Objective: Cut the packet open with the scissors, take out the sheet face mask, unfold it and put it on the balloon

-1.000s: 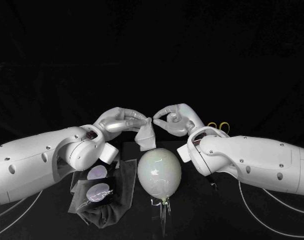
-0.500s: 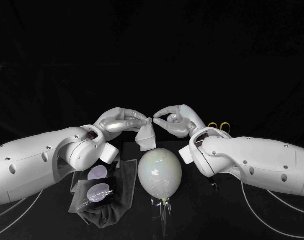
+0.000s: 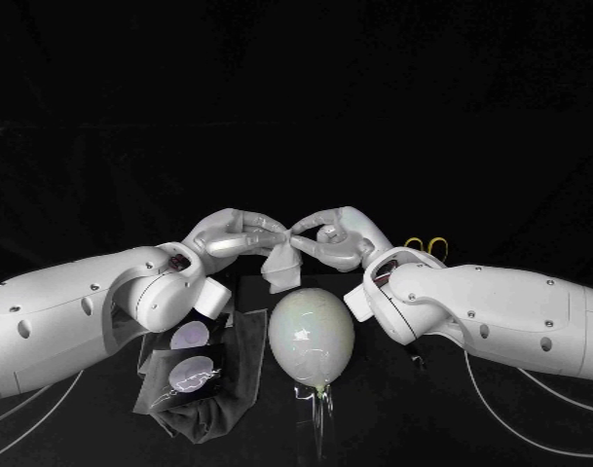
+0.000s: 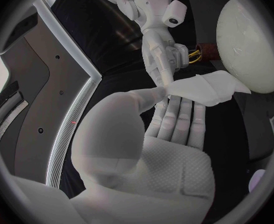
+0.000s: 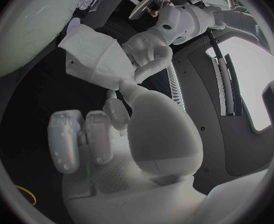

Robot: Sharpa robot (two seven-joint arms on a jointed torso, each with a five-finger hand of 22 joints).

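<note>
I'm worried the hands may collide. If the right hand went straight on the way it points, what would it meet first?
The sheet face mask pinched by the left hand; the right hand seems to touch its top corner with its fingers. The left hand's fingers lie just behind, though depth is unclear.

Folded white sheet mask [image 3: 283, 265] held up just beyond pale oval balloon [image 3: 312, 336], yellow-handled scissors [image 3: 426, 242] farther back

My left robot hand [image 3: 233, 234] and right robot hand [image 3: 340, 233] are silver, the face mask [image 3: 285, 265] white, the balloon [image 3: 312, 336] greenish-white, the scissors [image 3: 426, 243] yellow-handled, the tabletop [image 3: 394, 418] black
</note>
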